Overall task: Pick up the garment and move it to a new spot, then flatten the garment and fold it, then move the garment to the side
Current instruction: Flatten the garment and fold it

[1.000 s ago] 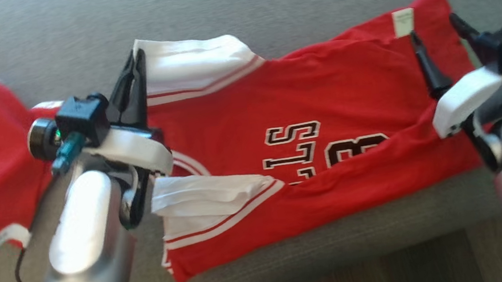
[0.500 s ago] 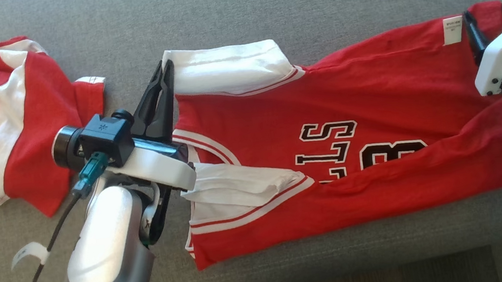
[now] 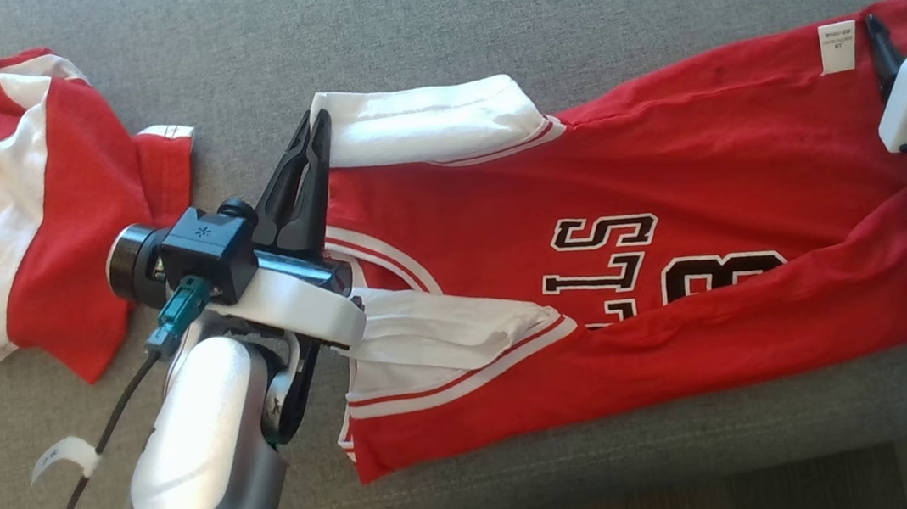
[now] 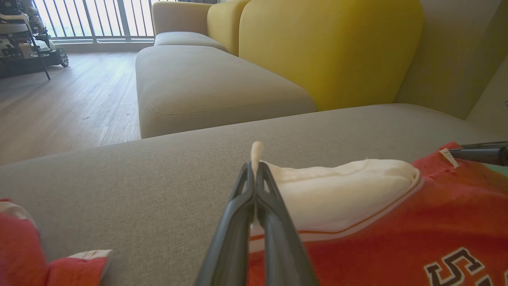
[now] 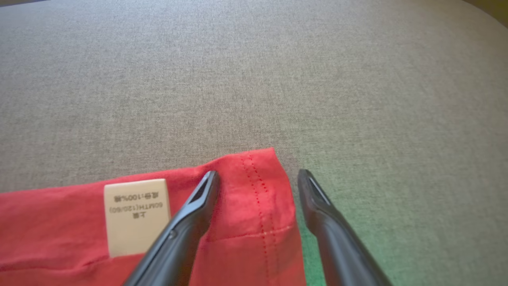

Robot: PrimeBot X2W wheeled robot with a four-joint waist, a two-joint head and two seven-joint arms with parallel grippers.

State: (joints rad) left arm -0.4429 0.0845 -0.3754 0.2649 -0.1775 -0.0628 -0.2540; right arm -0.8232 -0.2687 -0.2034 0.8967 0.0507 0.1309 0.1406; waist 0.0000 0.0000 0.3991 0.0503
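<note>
Silver forearm [image 3: 194, 455], white wrist [image 3: 297, 306], teal plug [image 3: 178, 313], dark left claw [image 3: 317, 125]

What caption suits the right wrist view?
Open right gripper over a hem corner of the red garment, beside its white label.

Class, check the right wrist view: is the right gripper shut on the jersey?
No, the right gripper is open, one finger over the jersey corner, the other over the sofa.

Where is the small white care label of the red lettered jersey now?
In the head view, the small white care label lies at the far right, on the hem corner of the red lettered jersey, just left of the open right gripper.
</note>
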